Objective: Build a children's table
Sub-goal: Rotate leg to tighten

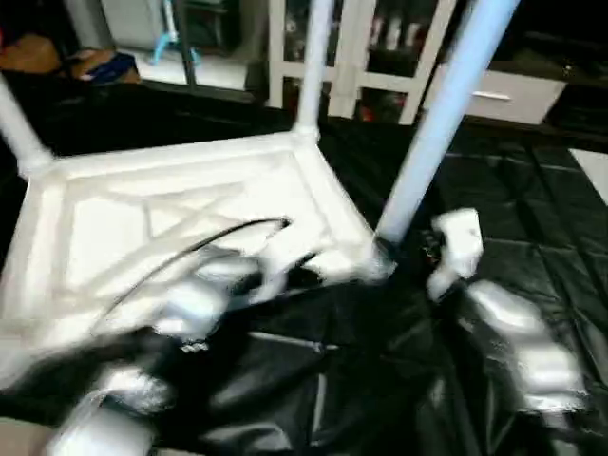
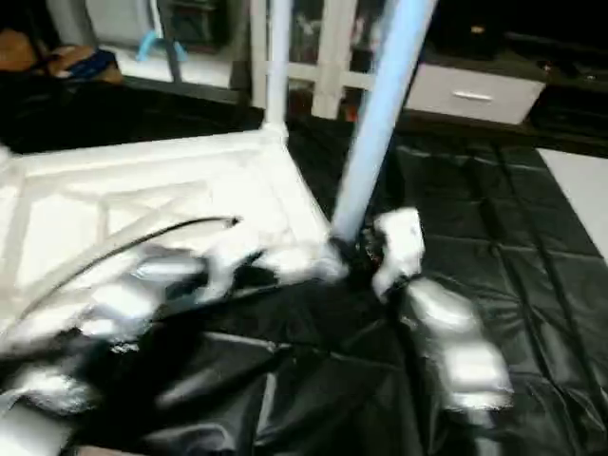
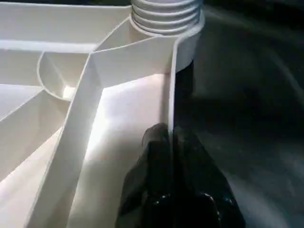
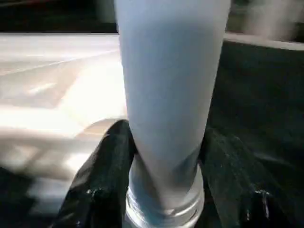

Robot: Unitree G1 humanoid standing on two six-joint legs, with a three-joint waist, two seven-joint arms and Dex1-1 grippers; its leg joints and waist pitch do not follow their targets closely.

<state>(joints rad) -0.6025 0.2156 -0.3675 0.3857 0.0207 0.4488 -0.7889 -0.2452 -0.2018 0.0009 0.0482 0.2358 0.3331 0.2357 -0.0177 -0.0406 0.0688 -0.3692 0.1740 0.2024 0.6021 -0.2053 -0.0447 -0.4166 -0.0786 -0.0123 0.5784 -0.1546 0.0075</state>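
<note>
Black sheeting is covering the floor, and the white tabletop is lying on it underside up, three legs standing in its corner sockets. Left wrist view is showing the left gripper pinching the top's thin rim wall — right wrist view, the right gripper straddling the nearest leg just above its threaded base.

Head views: strong motion blur throughout, worst on both silver forearms, which smear into streaks. Lighting is moderate and comes from overhead; the white table top is bright and slightly washed out, while the black sheet shows soft glare along its creases. Background furniture is soft. Left wrist view: fairly sharp, a bright glare patch on white plastic, dark shadow beyond the rim. Right wrist view: the leg is fairly sharp, the background behind it blurred.
</note>
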